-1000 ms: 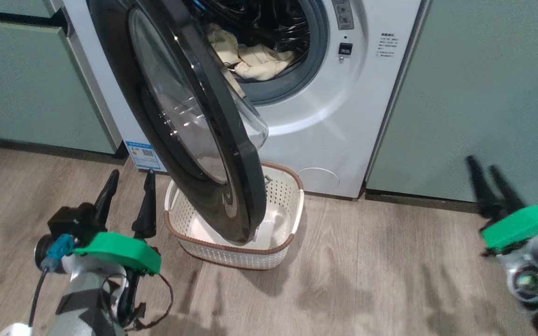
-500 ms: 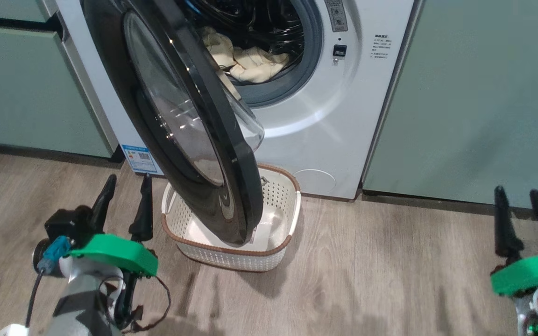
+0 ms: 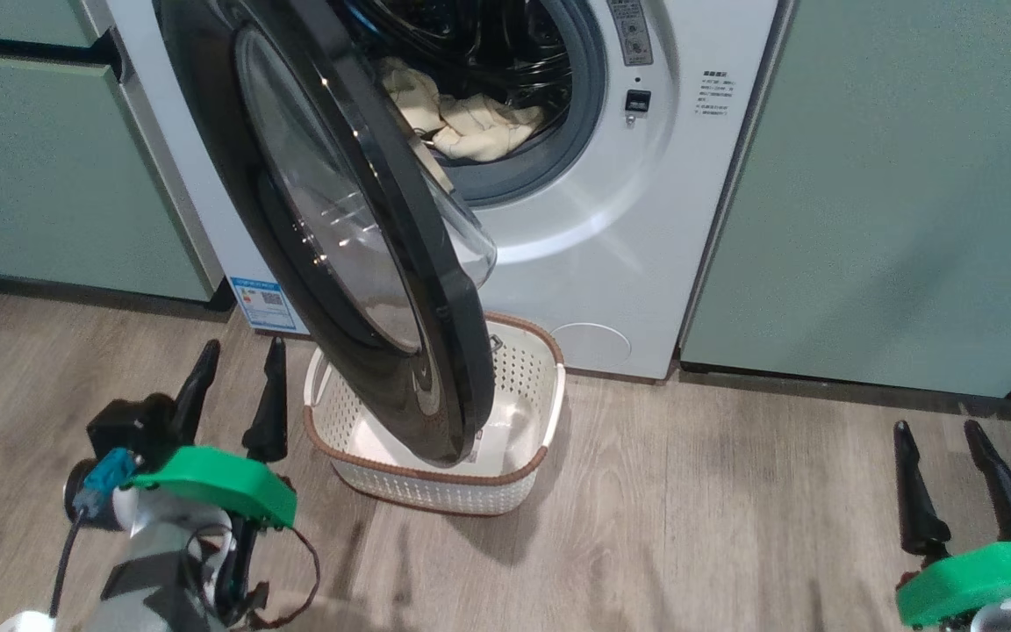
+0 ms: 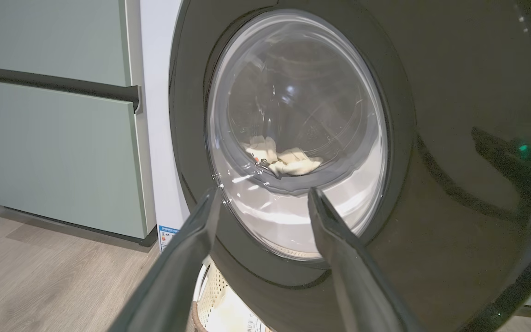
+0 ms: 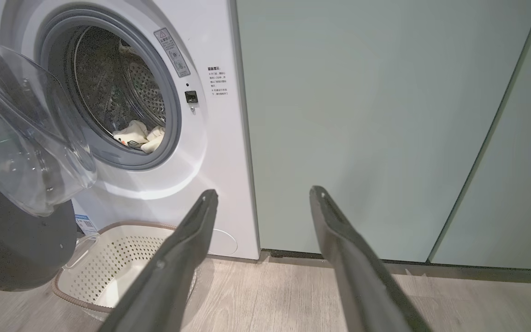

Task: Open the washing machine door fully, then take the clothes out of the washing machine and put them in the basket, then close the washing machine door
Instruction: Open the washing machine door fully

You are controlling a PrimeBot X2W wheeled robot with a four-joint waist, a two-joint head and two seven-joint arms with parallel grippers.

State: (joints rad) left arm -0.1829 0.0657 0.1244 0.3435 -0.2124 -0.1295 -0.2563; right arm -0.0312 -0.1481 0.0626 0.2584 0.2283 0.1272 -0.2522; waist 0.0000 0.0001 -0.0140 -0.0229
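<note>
With the left tool [image 3: 242, 347] and right tool [image 3: 937, 427] both spread and empty, the partly open washing machine door [image 3: 356, 263] overhangs the basket [image 3: 435, 487], so the clothes [image 3: 470, 127] in the drum could strike it and miss.

- The washing machine [image 3: 611, 263] is white, with a grey rubber ring [image 3: 514, 182] around its opening and a small blue-and-white sticker [image 3: 261, 303] low on its front.
- The door [image 3: 330, 228] is glossy black around a clear glass centre.
- The drum [image 5: 143, 87] is dark metal, dotted with rows of small holes.
- The clothes [image 3: 470, 127] are pale cream-yellow.
- The basket [image 3: 527, 369] is cream-white, patterned all over with small holes, and has a brown rim.
- The cabinets [image 3: 892, 175] are plain sage green.
- The floor [image 3: 690, 527] is grey-brown with a wood-grain pattern.
- The left gripper [image 3: 242, 345] and right gripper [image 3: 937, 427] have black fingers above bright green brackets.
</note>
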